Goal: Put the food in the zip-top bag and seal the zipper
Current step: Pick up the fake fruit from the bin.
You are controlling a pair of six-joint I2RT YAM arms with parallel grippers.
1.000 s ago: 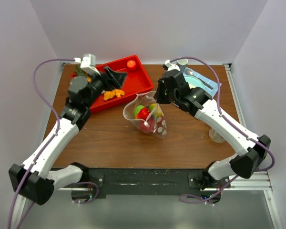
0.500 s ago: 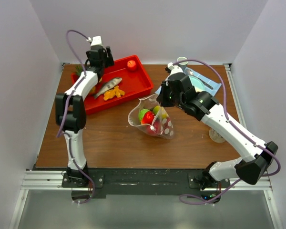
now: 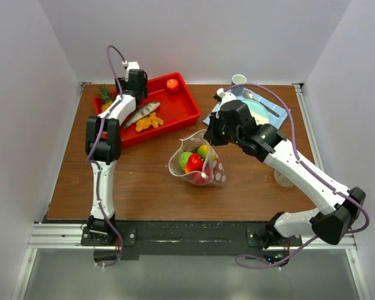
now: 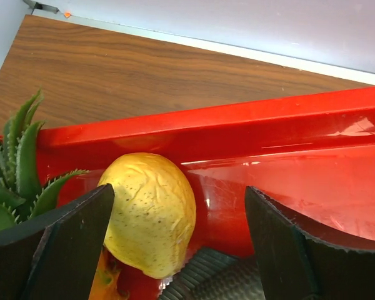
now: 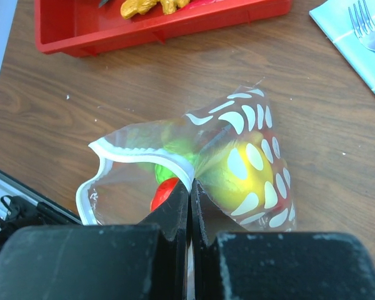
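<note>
Your right gripper [image 5: 190,187] is pinched shut on the rim [image 5: 144,152] of the bag [image 5: 122,178] on the table [image 5: 337,169], its fruit [image 5: 222,187] half hidden by white dots [image 5: 237,164], and your left gripper [image 4: 178,200] hangs wide open over a yellow lemon [image 4: 147,219] in the red tray [image 4: 269,125], beside spiky leaves [image 4: 15,162].

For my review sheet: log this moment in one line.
left gripper: open near toy lemon in red tray | right gripper: shut on zip-top bag rim

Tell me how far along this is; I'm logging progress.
Done: green, red and yellow fruits in the zip-top bag. In hand: the right claw pinches the zipper; the left claw hangs open over a yellow fruit in the red tray. Left: that fruit, the tray's other food, sealing.
</note>
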